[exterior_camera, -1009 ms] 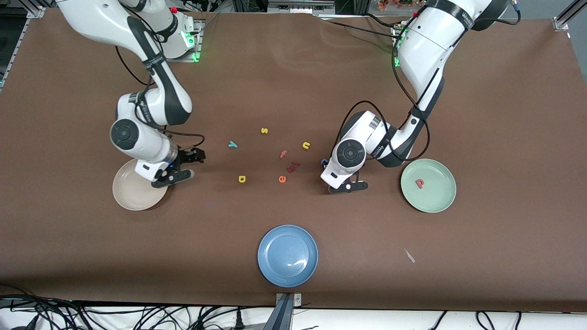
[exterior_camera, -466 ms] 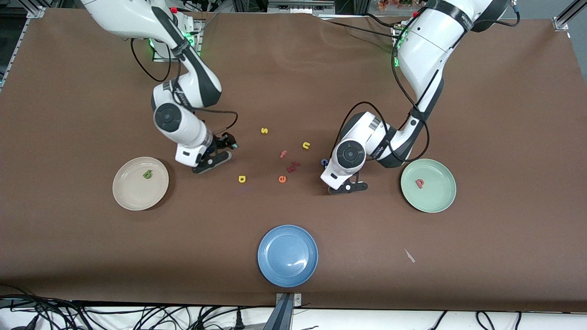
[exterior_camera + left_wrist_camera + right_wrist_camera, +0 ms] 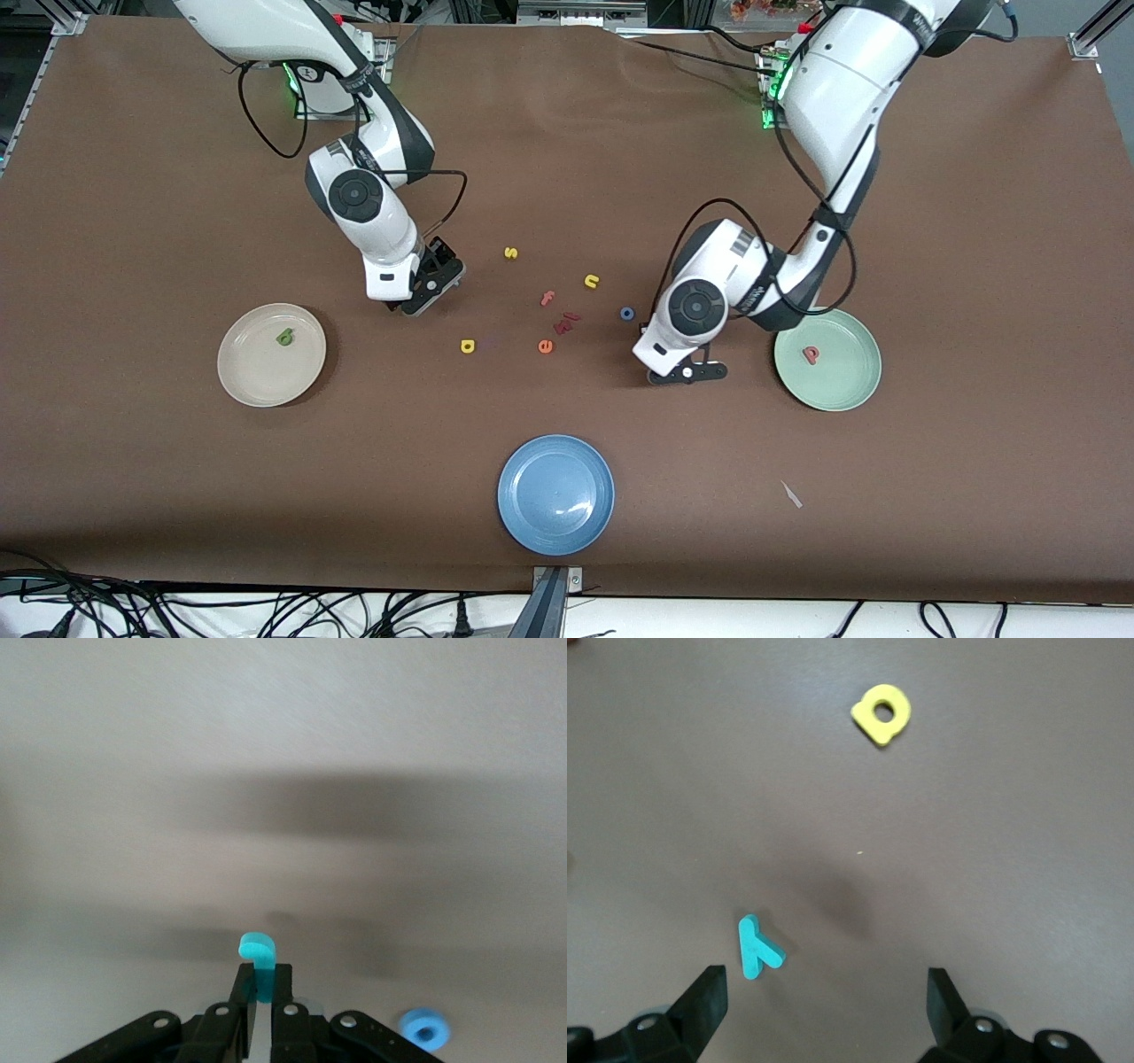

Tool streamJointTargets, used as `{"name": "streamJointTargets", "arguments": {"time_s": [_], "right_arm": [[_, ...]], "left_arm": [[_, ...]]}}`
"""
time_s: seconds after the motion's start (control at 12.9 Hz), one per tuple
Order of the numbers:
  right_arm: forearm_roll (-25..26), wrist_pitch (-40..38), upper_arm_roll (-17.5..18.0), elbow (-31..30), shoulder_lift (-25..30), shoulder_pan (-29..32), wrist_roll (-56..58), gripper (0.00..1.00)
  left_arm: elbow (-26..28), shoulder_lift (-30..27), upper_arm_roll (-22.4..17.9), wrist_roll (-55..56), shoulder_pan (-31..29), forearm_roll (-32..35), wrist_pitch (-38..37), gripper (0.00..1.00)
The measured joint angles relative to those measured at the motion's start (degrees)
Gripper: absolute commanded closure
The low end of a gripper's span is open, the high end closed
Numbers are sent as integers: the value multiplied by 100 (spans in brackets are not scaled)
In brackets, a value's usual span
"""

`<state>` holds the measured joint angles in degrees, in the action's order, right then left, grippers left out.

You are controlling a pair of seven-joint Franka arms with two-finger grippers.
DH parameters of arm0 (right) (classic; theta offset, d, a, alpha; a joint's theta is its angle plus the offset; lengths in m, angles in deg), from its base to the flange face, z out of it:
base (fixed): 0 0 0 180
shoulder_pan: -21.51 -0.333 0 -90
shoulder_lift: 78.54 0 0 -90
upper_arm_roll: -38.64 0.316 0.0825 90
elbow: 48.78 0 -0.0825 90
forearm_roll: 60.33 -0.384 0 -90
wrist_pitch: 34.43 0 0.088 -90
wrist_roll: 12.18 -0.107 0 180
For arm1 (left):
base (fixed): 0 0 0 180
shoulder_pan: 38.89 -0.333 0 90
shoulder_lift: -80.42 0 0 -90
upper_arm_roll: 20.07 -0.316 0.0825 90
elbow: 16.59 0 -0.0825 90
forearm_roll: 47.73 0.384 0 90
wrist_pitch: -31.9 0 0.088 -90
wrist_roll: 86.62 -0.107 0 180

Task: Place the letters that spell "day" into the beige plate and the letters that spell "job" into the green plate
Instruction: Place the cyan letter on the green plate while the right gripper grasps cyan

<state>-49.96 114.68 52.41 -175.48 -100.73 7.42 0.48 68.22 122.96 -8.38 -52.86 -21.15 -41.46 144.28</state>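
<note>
My left gripper is shut on the teal "j", whose hook sticks out past the fingertips. In the front view it hangs over the cloth between the blue "o" and the green plate, which holds the pinkish-red "b". My right gripper is open above the teal "y", with the yellow "a" a little way off. The front view hides the "y" under that gripper. The green "d" lies in the beige plate.
Loose letters lie mid-table: a yellow "s", a yellow "n", a pinkish "f", an orange "e" and red pieces. A blue plate sits near the front edge.
The right arm left the beige plate, with the green "d" now lying in it, and moved over the teal "y". The left gripper shut on the "j" and shifted, uncovering the blue "o".
</note>
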Motion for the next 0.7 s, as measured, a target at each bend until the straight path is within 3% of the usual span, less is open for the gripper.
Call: {"name": "streamJointTargets", "arguments": {"time_s": [0.39, 0.62, 0.7], "right_arm": [[139, 221, 208, -140, -99, -4, 786, 0], [146, 255, 210, -141, -274, 1, 1199, 1], [147, 278, 210, -141, -322, 2, 1332, 7]], "left_arm": [[-31, -632, -15, -1483, -811, 5, -1265, 100], [96, -732, -41, -2602, -1527, 21, -1463, 100], [214, -731, -40, -2892, -1811, 21, -1435, 100]]}}
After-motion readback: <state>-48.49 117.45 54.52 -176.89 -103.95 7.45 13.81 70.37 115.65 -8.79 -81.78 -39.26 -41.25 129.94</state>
